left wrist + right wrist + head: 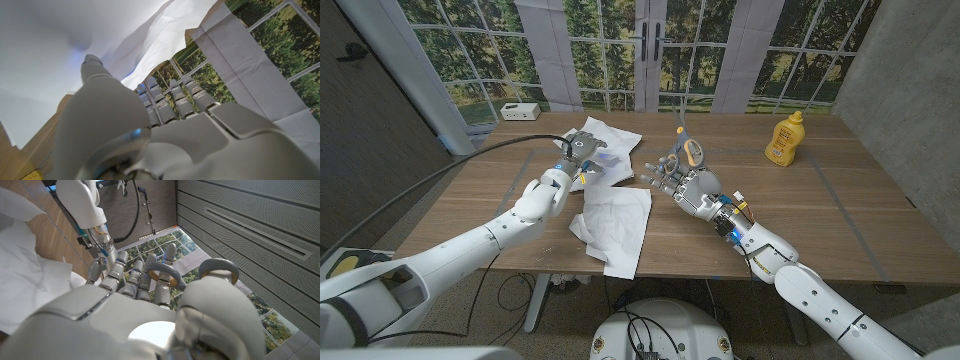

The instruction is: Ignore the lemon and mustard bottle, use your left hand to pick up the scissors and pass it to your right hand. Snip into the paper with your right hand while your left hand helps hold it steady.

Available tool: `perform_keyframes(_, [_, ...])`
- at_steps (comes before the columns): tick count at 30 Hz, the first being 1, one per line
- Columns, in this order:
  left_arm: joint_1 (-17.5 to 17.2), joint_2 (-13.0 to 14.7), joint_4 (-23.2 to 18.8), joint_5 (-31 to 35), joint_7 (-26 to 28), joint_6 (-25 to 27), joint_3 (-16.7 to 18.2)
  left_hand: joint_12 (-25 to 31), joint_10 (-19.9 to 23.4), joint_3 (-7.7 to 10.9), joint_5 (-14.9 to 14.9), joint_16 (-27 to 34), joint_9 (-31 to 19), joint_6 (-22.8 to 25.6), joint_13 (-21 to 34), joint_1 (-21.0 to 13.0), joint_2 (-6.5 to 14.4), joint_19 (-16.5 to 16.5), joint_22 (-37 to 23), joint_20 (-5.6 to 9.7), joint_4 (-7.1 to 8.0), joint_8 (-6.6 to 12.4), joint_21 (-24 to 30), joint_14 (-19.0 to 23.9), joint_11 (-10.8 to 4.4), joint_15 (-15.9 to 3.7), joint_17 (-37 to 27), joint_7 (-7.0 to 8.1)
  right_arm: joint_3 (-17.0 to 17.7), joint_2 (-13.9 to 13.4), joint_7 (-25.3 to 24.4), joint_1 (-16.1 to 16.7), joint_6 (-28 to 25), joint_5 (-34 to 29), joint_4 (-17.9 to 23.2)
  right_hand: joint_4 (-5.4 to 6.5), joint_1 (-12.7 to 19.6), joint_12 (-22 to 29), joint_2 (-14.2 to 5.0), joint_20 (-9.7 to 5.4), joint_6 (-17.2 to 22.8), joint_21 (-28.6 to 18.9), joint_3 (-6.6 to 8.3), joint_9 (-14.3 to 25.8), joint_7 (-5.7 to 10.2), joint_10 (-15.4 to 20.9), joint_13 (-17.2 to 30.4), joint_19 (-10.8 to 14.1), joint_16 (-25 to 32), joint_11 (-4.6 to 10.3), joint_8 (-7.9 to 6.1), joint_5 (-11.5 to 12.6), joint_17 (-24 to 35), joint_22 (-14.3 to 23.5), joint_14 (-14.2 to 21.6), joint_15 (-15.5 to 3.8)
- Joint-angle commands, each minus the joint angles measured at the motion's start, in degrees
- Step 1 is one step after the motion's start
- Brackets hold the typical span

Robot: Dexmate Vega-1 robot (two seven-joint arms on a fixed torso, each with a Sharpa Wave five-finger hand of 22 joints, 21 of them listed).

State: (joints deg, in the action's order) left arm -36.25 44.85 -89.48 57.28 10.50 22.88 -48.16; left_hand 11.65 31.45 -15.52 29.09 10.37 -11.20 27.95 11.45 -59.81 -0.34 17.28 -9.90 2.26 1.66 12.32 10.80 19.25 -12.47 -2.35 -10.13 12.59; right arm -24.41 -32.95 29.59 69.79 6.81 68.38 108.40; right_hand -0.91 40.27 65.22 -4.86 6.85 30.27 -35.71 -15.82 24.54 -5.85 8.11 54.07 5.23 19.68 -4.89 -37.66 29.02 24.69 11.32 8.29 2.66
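Note:
My right hand (682,186) holds the scissors (691,150) by their grey and yellow handles over the table's middle, blades pointing up and away. The handle loops (218,263) sit around the fingers (169,255) in the right wrist view. My left hand (581,151) is at the near edge of a crumpled white paper sheet (616,140), just left of the scissors. That paper (125,45) lies close over my left hand (165,130) in the left wrist view. A second white sheet (618,218) lies on the table in front of both hands.
The yellow mustard bottle (784,137) stands at the back right of the wooden table (800,215). A small white box (520,110) sits on the table's back left corner. My left arm (82,202) crosses the right wrist view.

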Motion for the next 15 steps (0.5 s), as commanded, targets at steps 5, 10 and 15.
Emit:
perform_keyframes(5, [2.6,-2.3,4.0,1.6,0.5,-0.7,-2.1,-0.1,-0.4,0.21,0.4,0.1,-0.1,0.5,0.1,-0.5,0.8,0.4,0.0,6.24,-0.09,-0.18,0.2,-0.2,0.14,-10.11,-0.2,0.02,0.4,0.2,0.4,-0.5,-0.4,0.5,-0.8,-0.43,0.6,0.3,-0.22,0.27,0.3,0.3,-0.12,0.1,-0.51,0.6,-0.2,0.3,-0.2,-0.17,0.17,-0.1,0.0,0.1,0.5,0.07])
perform_keyframes(10, [3.3,-3.4,5.6,1.7,1.5,-0.6,-2.9,0.0,-0.4,0.49,0.4,0.1,-0.1,0.6,0.1,-0.9,1.2,0.5,0.0,6.21,-0.23,-0.15,0.2,-0.2,0.13,-10.16,-0.2,0.03,0.4,0.2,0.3,-0.6,-0.4,0.1,-0.8,-0.48,0.6,0.4,-0.25,0.26,0.3,0.4,-0.09,0.1,-0.47,0.6,-0.2,0.4,-0.2,-0.10,0.23,-0.1,0.0,0.1,0.6,0.01])
perform_keyframes(15, [4.2,-3.8,6.5,1.5,1.4,-0.8,-3.4,0.0,-0.3,0.68,0.4,0.2,-0.1,0.7,0.1,-1.2,1.5,0.7,0.0,6.22,-0.33,-0.14,0.3,-0.1,0.13,-10.15,-0.2,0.03,0.5,0.3,0.3,-0.6,-0.3,0.3,-0.9,-0.58,0.7,0.4,-0.33,0.23,0.4,0.5,-0.01,0.2,-0.42,0.7,-0.3,0.4,-0.3,-0.15,0.30,-0.1,-0.1,0.1,0.6,0.02])
